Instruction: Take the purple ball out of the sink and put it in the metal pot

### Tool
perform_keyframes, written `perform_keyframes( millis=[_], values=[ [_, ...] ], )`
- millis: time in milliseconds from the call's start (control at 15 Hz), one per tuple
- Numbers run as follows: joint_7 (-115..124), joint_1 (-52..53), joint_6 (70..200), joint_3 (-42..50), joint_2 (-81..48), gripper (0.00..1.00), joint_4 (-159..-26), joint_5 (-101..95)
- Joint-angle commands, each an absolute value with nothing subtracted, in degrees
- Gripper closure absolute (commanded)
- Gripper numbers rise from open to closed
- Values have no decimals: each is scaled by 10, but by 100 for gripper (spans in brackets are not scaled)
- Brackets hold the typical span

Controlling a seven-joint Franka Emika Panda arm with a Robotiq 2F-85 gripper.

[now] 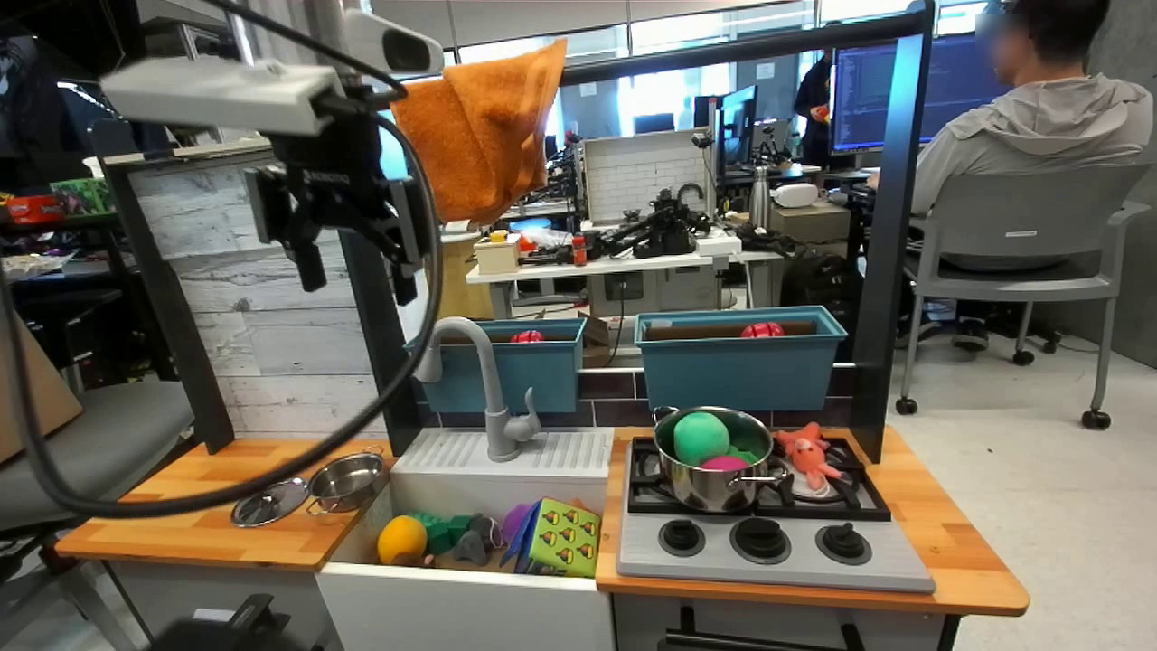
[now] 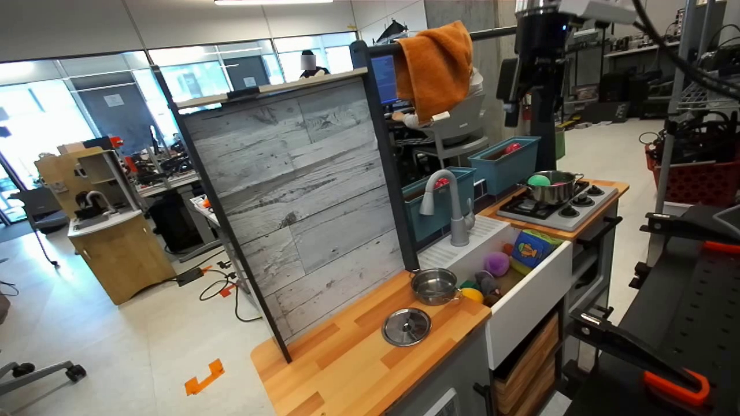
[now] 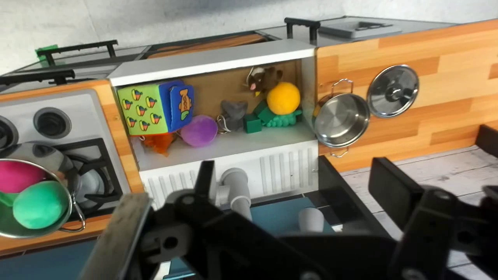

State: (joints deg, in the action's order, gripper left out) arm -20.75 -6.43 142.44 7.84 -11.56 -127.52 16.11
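The purple ball (image 3: 199,131) lies in the white sink (image 3: 214,62), between a cloth block and a grey toy. It also shows in both exterior views (image 1: 517,517) (image 2: 496,263), partly hidden by the block in an exterior view. The metal pot (image 1: 710,488) stands on the toy stove with a green ball and a pink toy inside; it also shows in an exterior view (image 2: 556,195) and is cut off in the wrist view (image 3: 9,228). My gripper (image 1: 358,280) is open and empty, high above the counter near the faucet. Its fingers frame the wrist view (image 3: 295,182).
The arched faucet (image 1: 493,389) rises behind the sink. A cloth block (image 1: 565,538), yellow ball (image 1: 401,541) and green toys share the sink. A shallow silver pan (image 2: 435,286) and lid (image 2: 406,327) lie on the counter. An orange towel (image 1: 484,127) hangs beside the gripper.
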Motion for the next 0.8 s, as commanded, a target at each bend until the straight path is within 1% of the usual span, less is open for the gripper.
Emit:
perform_keyframes(
  millis=[0, 200, 467, 733],
  values=[
    [-201, -88, 1497, 49, -232, 0, -1207, 169],
    [-151, -97, 1513, 43, -321, 0, -1143, 141],
    [-86, -107, 1504, 46, -434, 0, -1032, 124],
    [-62, -115, 1520, 43, -537, 0, -937, 107]
  ],
)
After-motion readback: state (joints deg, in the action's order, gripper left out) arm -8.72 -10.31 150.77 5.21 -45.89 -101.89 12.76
